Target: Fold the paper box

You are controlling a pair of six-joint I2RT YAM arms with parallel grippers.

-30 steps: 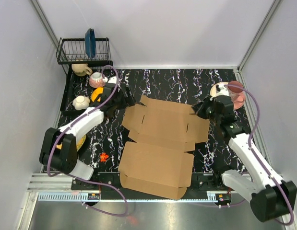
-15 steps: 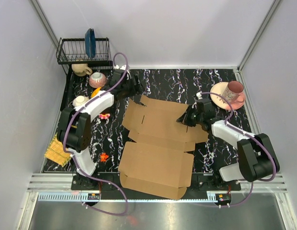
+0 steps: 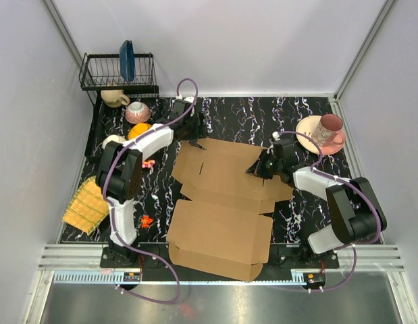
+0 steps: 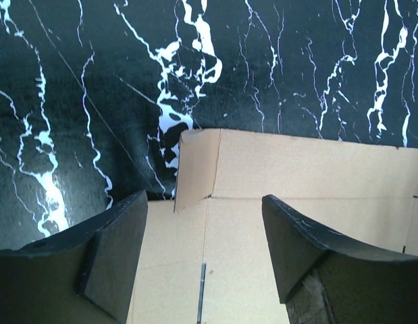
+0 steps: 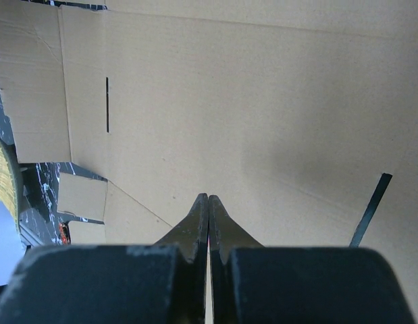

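Since a second ago, both arms have swung in toward the middle. The left arm has left the cups, and the right arm has left the pink cup.

From the top, the paper box [image 3: 222, 223] lies flat in the middle of the table [image 3: 249, 115] and reaches to the near edge. It is plain brown card with flaps, thin slits and fold lines. The table top is black with white wiggly lines, like marble. The left gripper [image 3: 192, 129] is at the far left corner of the box. The right gripper [image 3: 254, 169] is over the right part of the box. A pink cup [image 3: 330, 125] sits on a plate [image 3: 304, 128] at the far right. A wire rack [image 3: 104, 73] holds a blue plate [image 3: 127, 59] at the far left. A yellow woven mat [image 3: 87, 202] lies on the left.

In the left wrist view, the left gripper [image 4: 202, 243] has its two dark fingers [image 4: 117, 250] wide apart, holding nothing. A card corner flap of the box [image 4: 296, 169] lies below them.

In the right wrist view, the right gripper [image 5: 207, 212] has its fingers pressed together into a thin point, with nothing between them. Smooth brown card [image 5: 229, 101] fills the view.
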